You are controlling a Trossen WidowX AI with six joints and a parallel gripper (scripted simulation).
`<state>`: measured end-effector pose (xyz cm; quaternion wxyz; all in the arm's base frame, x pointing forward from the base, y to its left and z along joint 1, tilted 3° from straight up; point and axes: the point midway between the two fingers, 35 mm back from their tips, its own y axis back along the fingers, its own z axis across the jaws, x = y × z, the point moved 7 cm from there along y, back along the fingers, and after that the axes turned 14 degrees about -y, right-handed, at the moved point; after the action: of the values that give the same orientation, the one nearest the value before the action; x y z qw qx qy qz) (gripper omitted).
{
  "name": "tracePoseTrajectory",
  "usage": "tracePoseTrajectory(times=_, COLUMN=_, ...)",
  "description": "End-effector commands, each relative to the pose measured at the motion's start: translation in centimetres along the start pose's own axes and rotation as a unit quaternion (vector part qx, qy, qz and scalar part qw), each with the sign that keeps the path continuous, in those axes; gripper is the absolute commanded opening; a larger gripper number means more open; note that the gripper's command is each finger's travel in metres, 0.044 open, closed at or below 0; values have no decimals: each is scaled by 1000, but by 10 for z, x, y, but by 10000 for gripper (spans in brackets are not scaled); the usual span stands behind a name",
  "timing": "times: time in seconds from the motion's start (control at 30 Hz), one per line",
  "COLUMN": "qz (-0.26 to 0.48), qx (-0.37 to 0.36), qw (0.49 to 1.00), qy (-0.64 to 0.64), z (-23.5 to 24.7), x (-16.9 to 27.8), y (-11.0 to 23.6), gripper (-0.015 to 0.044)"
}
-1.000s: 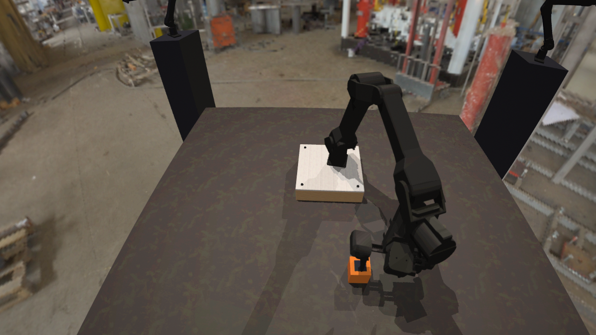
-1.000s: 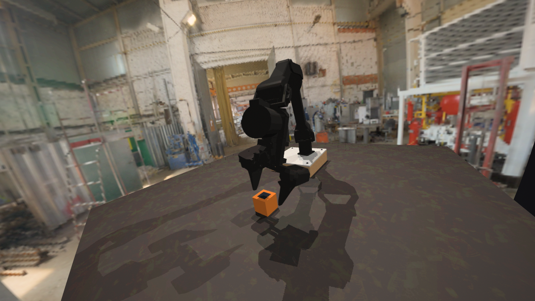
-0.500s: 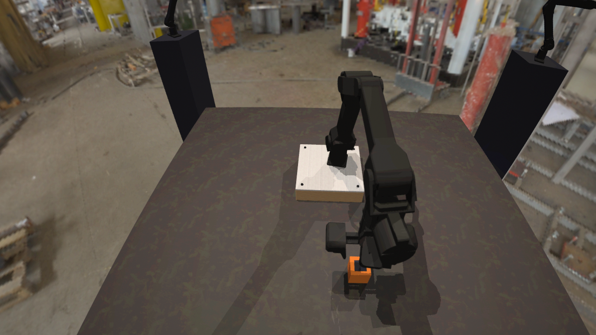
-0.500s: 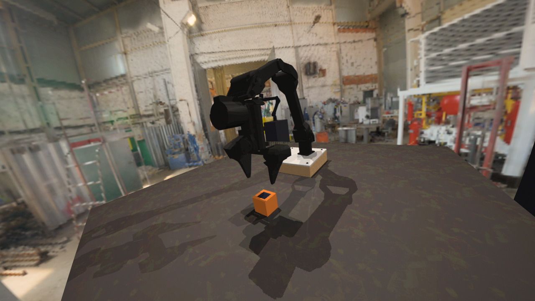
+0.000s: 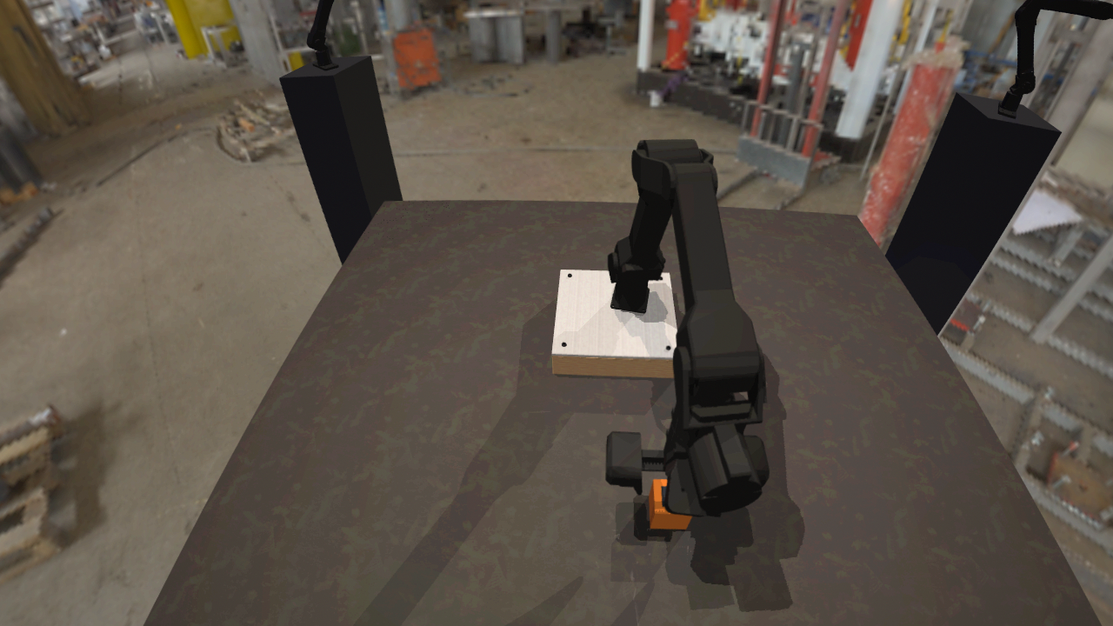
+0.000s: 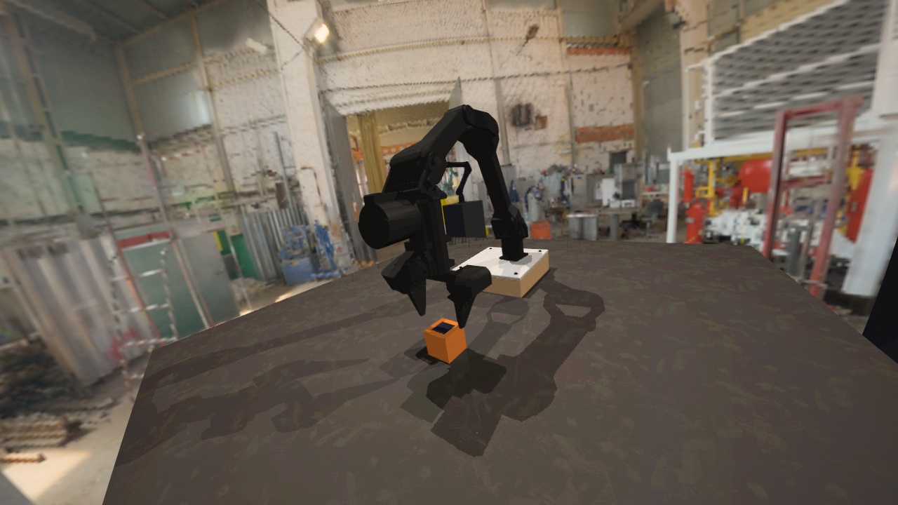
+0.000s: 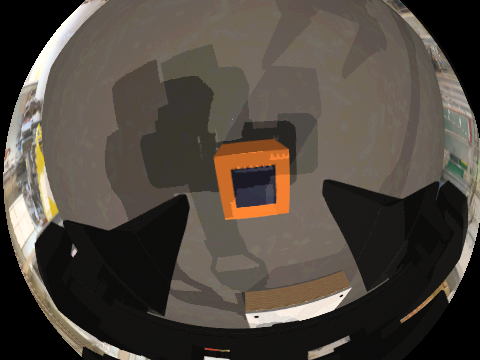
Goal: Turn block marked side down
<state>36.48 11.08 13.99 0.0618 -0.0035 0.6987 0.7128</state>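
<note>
The orange block [image 5: 667, 512] [image 6: 444, 343] [image 7: 254, 182] rests on the dark table [image 5: 389, 389] [image 6: 628, 376] [image 7: 200, 40], near the front and ahead of the arm's base. Its dark blue marked side faces up. My gripper [image 6: 443, 318] [image 7: 256, 194] is open wide and empty. It points straight down and hangs just above the block, with one finger to each side of it and the tips near its top edge. In the top view the wrist hides most of the block and the fingers.
The arm stands on a pale wooden base plate [image 5: 591, 327] [image 6: 524, 279] [image 7: 294, 296] at the table's middle. Two tall black pillars [image 5: 342, 148] [image 5: 964, 202] stand at the table's far corners. The table edges drop to a workshop floor.
</note>
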Motion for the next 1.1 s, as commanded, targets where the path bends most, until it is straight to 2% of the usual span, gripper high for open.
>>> tracePoseTrajectory(times=0.0, qz=5, qx=0, qw=1000, qy=3, z=0, x=1, y=-8, gripper=440)
tracePoseTrajectory(times=0.63, qz=5, qx=0, qw=1000, qy=3, z=0, x=2, y=-36, gripper=440)
tracePoseTrajectory(times=0.9, qz=5, qx=0, qw=1000, qy=3, z=0, x=2, y=-36, gripper=230)
tracePoseTrajectory(times=1.07, qz=5, qx=0, qw=1000, qy=3, z=0, x=2, y=-36, gripper=197)
